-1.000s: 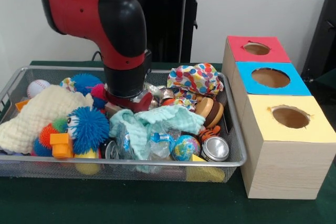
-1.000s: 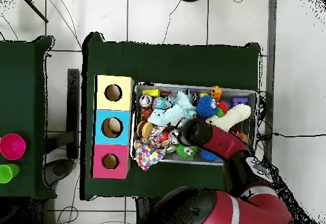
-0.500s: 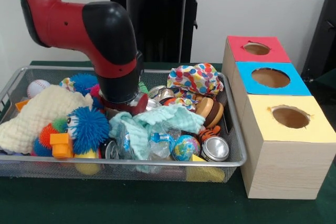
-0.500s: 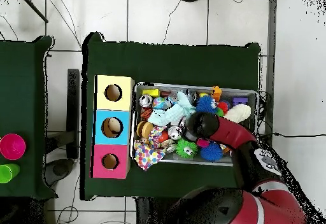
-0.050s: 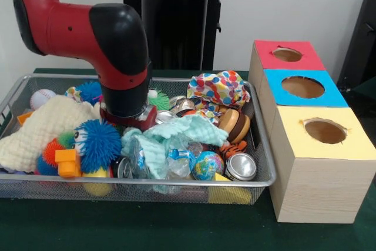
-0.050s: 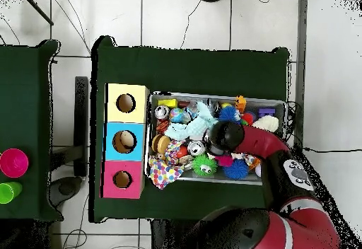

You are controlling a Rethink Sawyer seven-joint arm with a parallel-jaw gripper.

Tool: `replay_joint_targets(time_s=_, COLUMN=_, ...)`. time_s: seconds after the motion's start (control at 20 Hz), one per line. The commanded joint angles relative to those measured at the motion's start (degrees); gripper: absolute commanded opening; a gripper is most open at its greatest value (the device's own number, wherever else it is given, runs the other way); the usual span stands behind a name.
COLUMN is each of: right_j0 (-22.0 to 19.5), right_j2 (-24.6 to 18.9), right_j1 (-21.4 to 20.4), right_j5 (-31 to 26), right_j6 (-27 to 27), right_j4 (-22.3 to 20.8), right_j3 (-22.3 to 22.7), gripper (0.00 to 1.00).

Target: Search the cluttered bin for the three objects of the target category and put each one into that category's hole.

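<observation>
Searching: red and black arm [image 5: 111, 45] dips low into the wire mesh bin [image 5: 258, 145], gripper buried in clutter.
Fingers: hidden, cannot tell.
Targets: unidentified, presumably among the toys.
Holes: red, blue, yellow boxes [image 5: 302, 86] look empty; likely everything left.

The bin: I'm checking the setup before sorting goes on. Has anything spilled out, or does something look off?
Nothing has spilled. The polka-dot cloth is heaped against the far right corner of the wire bin and rises above its rim, but stays inside. The three boxes, red, blue and yellow, stand in a straight row beside it.
</observation>
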State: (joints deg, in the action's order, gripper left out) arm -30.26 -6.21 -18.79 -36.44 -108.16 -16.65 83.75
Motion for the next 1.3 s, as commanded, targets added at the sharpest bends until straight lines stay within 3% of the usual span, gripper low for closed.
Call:
replay_joint_targets(time_s=0.05, right_j0=-3.09, right_j2=4.90, right_j1=2.44, right_j5=-2.20, right_j6=9.39, right_j4=-11.42, right_j3=-11.55, gripper=0.00)
replay_joint_targets(time_s=0.5, right_j0=-4.49, right_j2=3.98, right_j1=0.18, right_j5=-4.81, right_j6=13.94, right_j4=-17.56, right_j3=-11.64, gripper=0.00)
replay_joint_targets(time_s=0.9, right_j0=-10.94, right_j2=0.06, right_j1=-3.46, right_j5=-1.95, right_j6=22.74, right_j4=-23.25, right_j3=-6.18, gripper=0.00)
replay_joint_targets(time_s=1.1, right_j0=-13.66, right_j2=-2.59, right_j1=-4.13, right_j5=-6.60, right_j6=27.59, right_j4=-23.41, right_j3=-6.14, gripper=0.00)
replay_joint_targets(time_s=1.3, right_j0=-14.45, right_j2=-3.83, right_j1=-5.34, right_j5=-6.92, right_j6=27.75, right_j4=-23.43, right_j3=-5.06, gripper=0.00)
